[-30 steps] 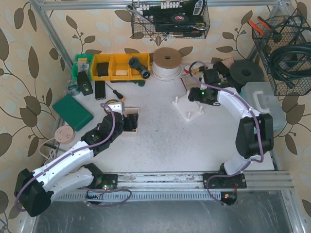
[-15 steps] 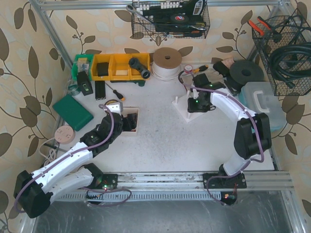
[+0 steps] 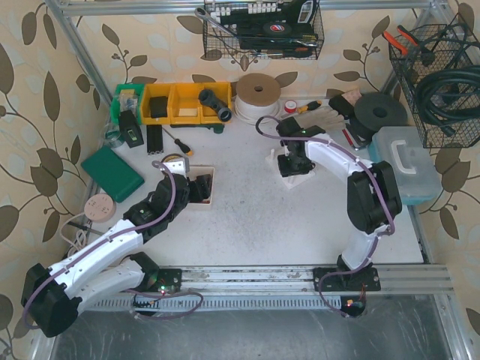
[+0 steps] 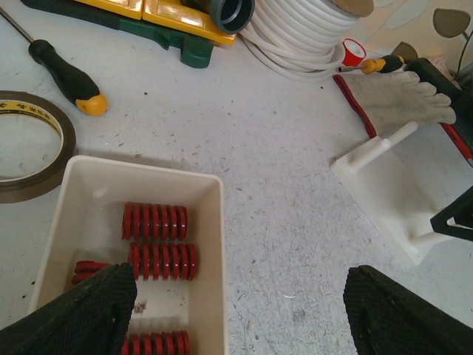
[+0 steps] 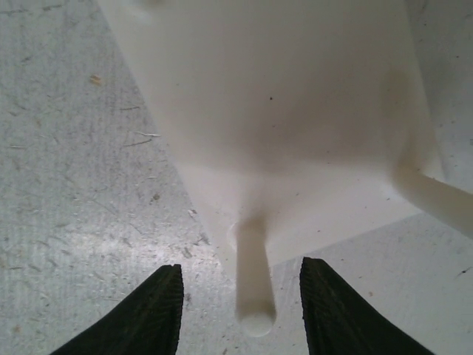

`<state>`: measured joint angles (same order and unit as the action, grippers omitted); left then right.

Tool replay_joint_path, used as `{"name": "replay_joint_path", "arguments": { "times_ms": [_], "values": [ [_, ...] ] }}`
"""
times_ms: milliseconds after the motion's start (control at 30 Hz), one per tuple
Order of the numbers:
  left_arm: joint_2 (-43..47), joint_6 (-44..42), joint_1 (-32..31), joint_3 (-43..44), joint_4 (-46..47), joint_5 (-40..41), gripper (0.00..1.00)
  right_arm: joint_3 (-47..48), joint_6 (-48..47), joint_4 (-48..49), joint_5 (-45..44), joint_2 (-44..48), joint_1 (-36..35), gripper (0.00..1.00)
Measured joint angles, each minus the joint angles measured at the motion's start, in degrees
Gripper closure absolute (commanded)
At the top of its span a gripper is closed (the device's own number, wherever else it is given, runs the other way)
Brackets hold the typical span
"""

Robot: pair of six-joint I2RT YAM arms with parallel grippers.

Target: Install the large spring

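Our left hand (image 4: pixel 240 296) hangs over the white box (image 4: pixel 140 168) at the lower left of its wrist view. Its fingers are spread wide and released, with nothing between them. The red springs (image 4: pixel 162 260) lie on their sides in that box, one above another in the frame. We judge the large spring to be one of the fat ones in the middle; a thinner one lies by the box's left wall. None is out of the box yet. The wide spread suits taking a spring across its coils, and hanging right above the box keeps the reach down short.

Our right hand (image 5: pixel 236 296) sits low over the white peg fixture (image 5: pixel 281 111), right of centre in the overhead view. Its two fingers stand one on each side of a peg (image 5: pixel 253 288), with a gap showing between each finger and the peg, so the hand is released and grasps nothing. We take this straddling as a way to steady or line up the fixture, so that the peg holds firm when a spring is pushed on. That is only our guess.

Fixture and box stand well apart on the worktop (image 5: pixel 89 148), so a spring must be carried across to the right of the overhead frame.
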<state>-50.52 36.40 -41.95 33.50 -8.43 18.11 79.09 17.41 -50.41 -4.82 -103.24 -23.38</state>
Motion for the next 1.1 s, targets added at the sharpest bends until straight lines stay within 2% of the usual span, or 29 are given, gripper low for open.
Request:
{"name": "replay_joint_path", "arguments": {
  "times_ms": [100,333,400,500,633,700,900,1100],
  "values": [
    [0.0,0.0,0.02,-0.02,0.02,0.0,0.2,0.07,0.7,-0.2,-1.49,-0.68,-0.09,0.63],
    [0.0,0.0,0.02,-0.31,0.07,0.0,0.2,0.07,2.54,-1.31,-4.31,-1.84,-1.77,0.66],
    [0.0,0.0,0.02,-0.46,0.04,0.0,0.2,0.07,3.26,-1.4,-4.92,-1.81,-2.16,0.73],
    [0.0,0.0,0.02,-0.57,0.04,0.0,0.2,0.07,4.66,-1.73,-5.95,-1.79,-2.86,0.94],
    [0.02,0.0,0.02,-0.57,0.04,0.0,0.2,0.07,6.38,-2.14,-6.86,-1.6,-4.59,0.95],
    [0.02,0.0,0.02,-0.59,0.04,0.0,0.2,0.07,7.32,-2.58,-7.48,-1.6,-5.6,1.0],
    [0.04,0.02,0.02,-0.63,0.04,0.0,0.2,-0.02,12.68,-3.89,-8.31,-1.29,-8.87,1.0],
    [0.63,0.09,0.02,-0.85,0.07,0.02,0.2,-5.22,21.62,-0.94,-5.86,4.87,-11.19,1.0]
  ]
}}
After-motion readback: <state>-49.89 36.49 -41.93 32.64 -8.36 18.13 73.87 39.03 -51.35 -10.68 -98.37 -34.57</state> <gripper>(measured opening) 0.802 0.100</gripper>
